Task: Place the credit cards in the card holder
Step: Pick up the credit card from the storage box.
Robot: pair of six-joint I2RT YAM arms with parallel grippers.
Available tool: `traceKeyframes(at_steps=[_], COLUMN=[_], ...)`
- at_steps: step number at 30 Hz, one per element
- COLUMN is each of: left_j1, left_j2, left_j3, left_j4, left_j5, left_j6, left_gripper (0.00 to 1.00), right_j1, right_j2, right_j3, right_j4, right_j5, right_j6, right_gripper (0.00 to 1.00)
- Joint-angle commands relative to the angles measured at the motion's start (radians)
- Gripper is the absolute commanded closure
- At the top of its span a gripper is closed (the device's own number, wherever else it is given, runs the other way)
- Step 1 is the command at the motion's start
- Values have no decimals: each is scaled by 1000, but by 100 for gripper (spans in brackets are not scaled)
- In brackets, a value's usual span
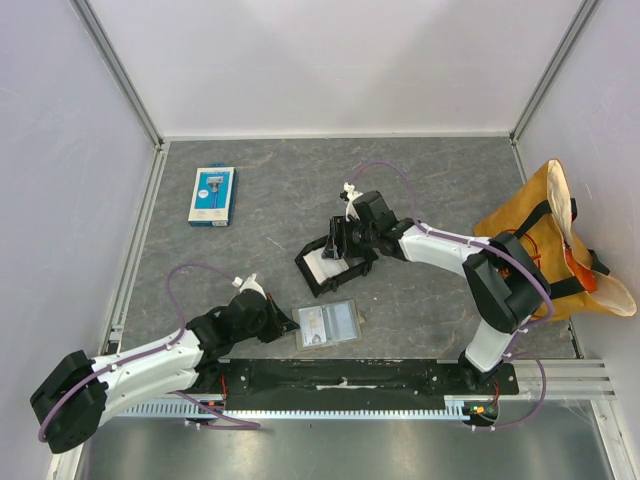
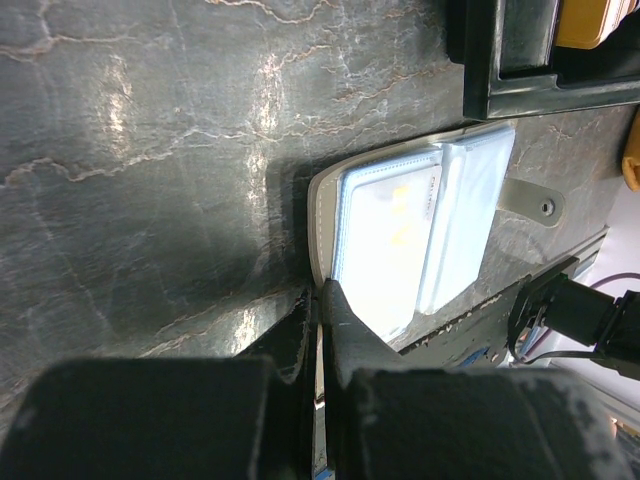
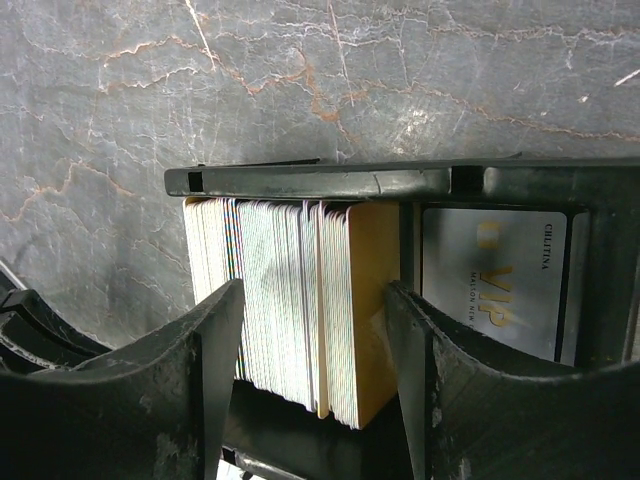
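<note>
L claw [image 2: 320, 293] clenched at card holder [image 2: 400, 230] corner — R claw [image 3: 315, 290] released, angled down astride credit cards [image 3: 270, 290].

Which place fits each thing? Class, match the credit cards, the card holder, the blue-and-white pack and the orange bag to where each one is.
Things:
1. credit cards
2. card holder
3. blue-and-white pack
4. orange bag

Places:
A. far left part of the table
B. standing on edge in the black tray
C. right edge of the table
D. lying open near the table's near edge

Pairs: 1-B, 2-D, 3-A, 4-C
</note>
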Motion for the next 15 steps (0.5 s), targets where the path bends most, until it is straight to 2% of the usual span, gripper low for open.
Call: traceKeyframes(at_steps=[1,8,15], left_j1=[8,8,9], left_j2=[7,16,24], left_j3=[29,30,32], left_j4=[32,41,50], left_j5=[-26,-23,-19], left_j6=[30,31,33], left_gripper=[98,98,98], right_j1=[-3,-10,-15], right_j2=[-46,-62,-57], right_j3=[10,3,0], right_j4=[38,36,36], right_j5=[-36,-21,-12], right_j6=[1,3,4], right_gripper=[36,40,55])
